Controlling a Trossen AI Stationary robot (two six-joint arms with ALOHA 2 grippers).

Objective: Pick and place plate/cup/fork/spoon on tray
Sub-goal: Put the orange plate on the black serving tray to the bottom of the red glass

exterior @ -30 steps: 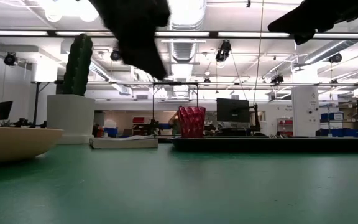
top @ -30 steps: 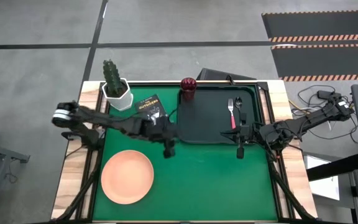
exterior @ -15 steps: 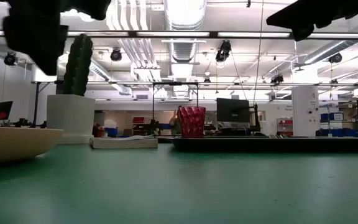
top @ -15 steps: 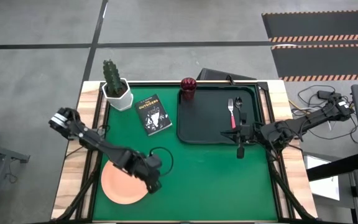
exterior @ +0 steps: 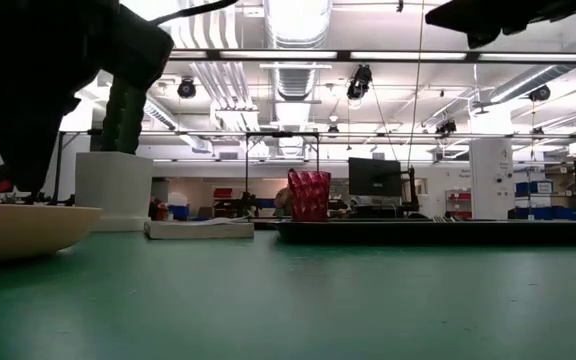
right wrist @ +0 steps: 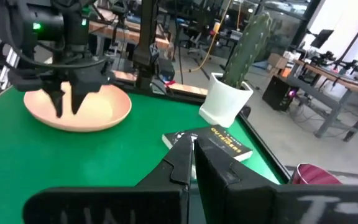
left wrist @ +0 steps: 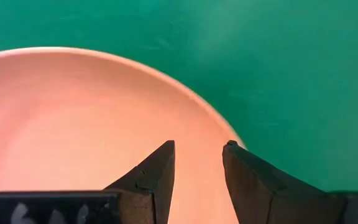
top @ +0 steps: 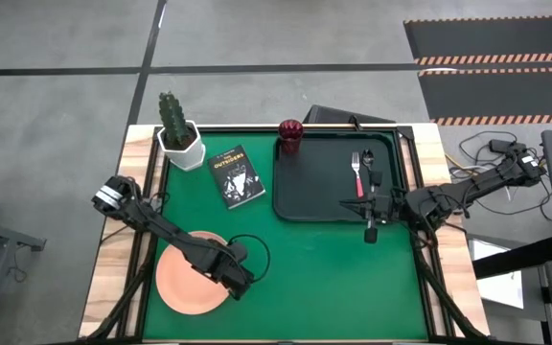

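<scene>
**Left gripper poised over plate rim, jaws parted**

Found the large round salmon-pink plate lying near the front left corner of the green worktop. Hung the left gripper over the plate's right-hand rim, jaws open with a narrow gap, fingers above the rim and not clamped on it. Saw the large near-black rectangular tray toward the back right of the worktop, with the pink-handled fork lying in it and the small dark red translucent cup at its back left corner. Held the right gripper at the tray's front edge, jaws closed and empty. Noted a small black book left of the tray and a cactus in a white hexagonal pot at the back left corner.
</scene>
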